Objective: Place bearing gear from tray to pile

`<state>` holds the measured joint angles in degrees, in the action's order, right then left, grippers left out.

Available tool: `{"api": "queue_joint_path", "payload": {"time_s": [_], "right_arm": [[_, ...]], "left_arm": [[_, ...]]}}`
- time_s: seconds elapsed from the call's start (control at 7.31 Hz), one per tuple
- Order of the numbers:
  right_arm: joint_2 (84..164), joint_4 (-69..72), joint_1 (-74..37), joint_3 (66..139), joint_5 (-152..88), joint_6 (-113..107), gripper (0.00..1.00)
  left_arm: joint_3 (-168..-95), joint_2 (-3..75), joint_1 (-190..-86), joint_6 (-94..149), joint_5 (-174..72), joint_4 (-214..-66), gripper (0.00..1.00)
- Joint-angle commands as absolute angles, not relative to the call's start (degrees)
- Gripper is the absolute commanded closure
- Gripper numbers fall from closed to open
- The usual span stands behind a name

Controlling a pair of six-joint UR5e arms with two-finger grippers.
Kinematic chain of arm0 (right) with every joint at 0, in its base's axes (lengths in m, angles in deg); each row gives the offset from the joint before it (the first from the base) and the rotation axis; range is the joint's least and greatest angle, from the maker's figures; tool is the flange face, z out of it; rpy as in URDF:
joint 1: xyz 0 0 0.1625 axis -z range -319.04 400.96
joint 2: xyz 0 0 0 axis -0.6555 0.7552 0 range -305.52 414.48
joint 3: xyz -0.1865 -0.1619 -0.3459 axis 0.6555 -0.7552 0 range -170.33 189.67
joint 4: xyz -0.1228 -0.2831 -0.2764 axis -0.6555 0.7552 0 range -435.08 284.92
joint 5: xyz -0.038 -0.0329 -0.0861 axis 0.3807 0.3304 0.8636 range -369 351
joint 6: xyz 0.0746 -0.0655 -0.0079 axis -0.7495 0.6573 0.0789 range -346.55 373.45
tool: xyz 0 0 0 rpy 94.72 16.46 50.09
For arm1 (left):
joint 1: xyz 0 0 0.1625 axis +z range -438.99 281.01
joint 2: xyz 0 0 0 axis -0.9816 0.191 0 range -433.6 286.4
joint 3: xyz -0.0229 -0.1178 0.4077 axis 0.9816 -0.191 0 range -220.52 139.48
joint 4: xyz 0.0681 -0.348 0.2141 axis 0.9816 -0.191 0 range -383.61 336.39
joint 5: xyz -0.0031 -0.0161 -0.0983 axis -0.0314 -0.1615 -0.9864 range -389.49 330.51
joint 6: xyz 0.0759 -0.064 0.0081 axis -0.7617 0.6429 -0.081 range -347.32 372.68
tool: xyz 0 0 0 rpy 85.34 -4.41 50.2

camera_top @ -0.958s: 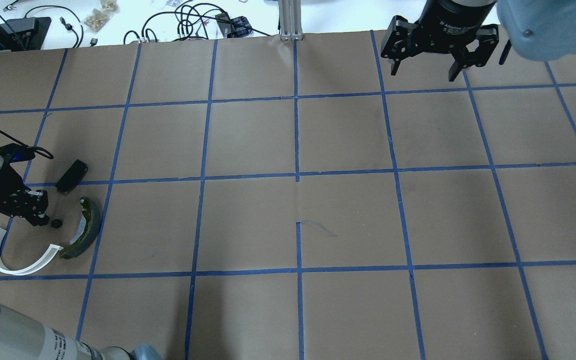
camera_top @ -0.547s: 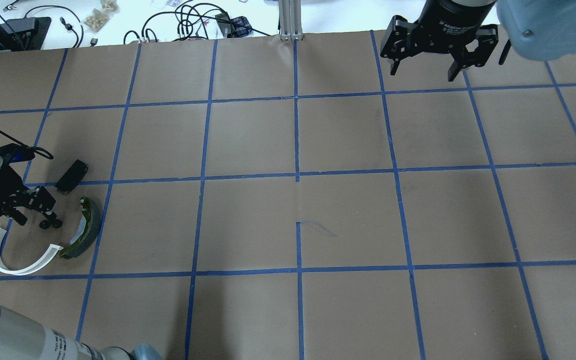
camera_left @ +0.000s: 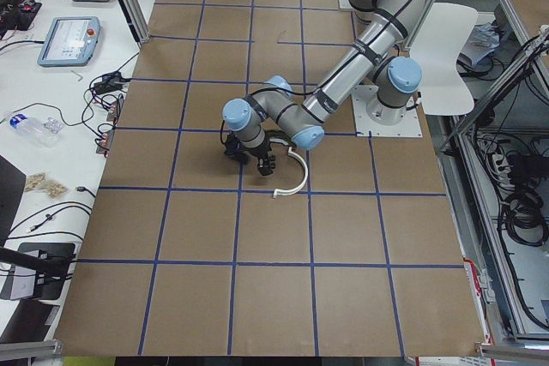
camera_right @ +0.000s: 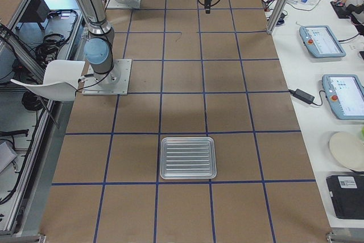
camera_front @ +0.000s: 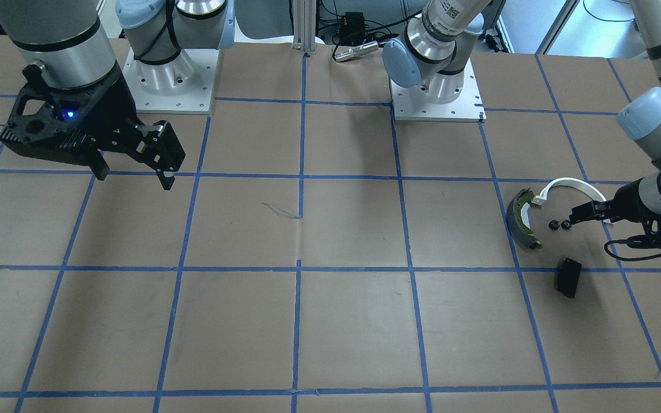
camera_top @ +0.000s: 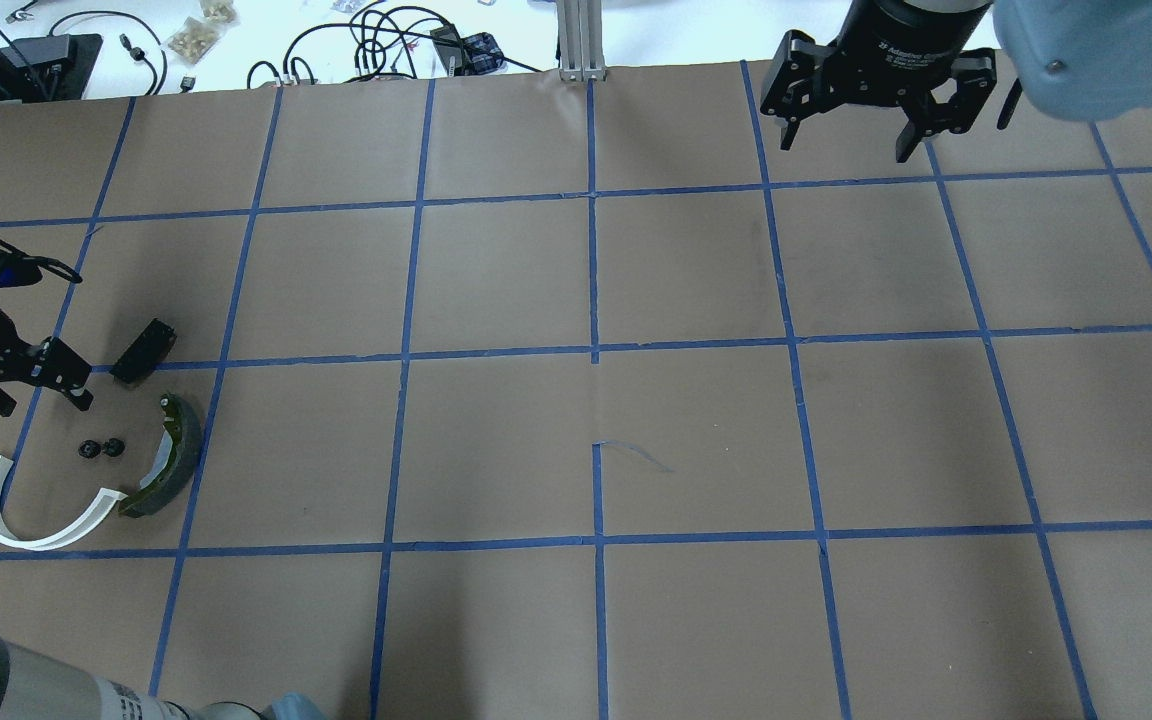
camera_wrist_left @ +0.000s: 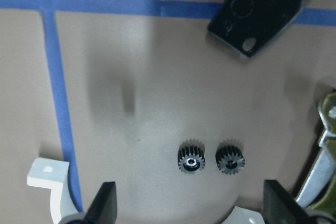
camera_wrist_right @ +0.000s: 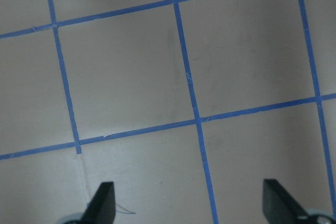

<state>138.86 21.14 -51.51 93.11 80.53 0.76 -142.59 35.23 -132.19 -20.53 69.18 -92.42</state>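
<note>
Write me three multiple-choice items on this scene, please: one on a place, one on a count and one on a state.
1. Where do the gears lie?
A. on the table beside the brake shoe
B. in the metal tray
C. stacked on the black pad

2. How many gears are there?
A. one
B. two
C. four

3. In what state is the left gripper?
A. open, holding nothing
B. shut on a gear
C. shut on the brake shoe

Answers:
1 A: the overhead view shows them on the paper, next to the shoe and above the white arc.
2 B: the left wrist view shows two small toothed gears side by side.
3 A: its fingers stand wide apart at the bottom of the wrist view, with nothing between them.
</note>
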Motion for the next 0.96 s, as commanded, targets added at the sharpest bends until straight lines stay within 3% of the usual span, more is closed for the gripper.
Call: {"api": "queue_joint_path", "payload": {"time_s": [0.0, 0.41, 0.82], "right_arm": [[138.85, 21.08, -51.5, 93.08, 80.47, 0.71, 0.0], [138.85, 20.99, -51.5, 93.08, 80.73, 0.71, 0.0], [138.85, 20.99, -51.5, 93.17, 80.73, 0.71, 0.0]], "left_arm": [[-137.93, 30.05, -139.95, -8.32, 68.69, -100.38, 0.0], [-129.48, 24.68, -154.7, 6.75, 65.36, -109.99, 0.0], [-128.58, 21.95, -168.08, 7.94, 65.26, -110.45, 0.0]]}}
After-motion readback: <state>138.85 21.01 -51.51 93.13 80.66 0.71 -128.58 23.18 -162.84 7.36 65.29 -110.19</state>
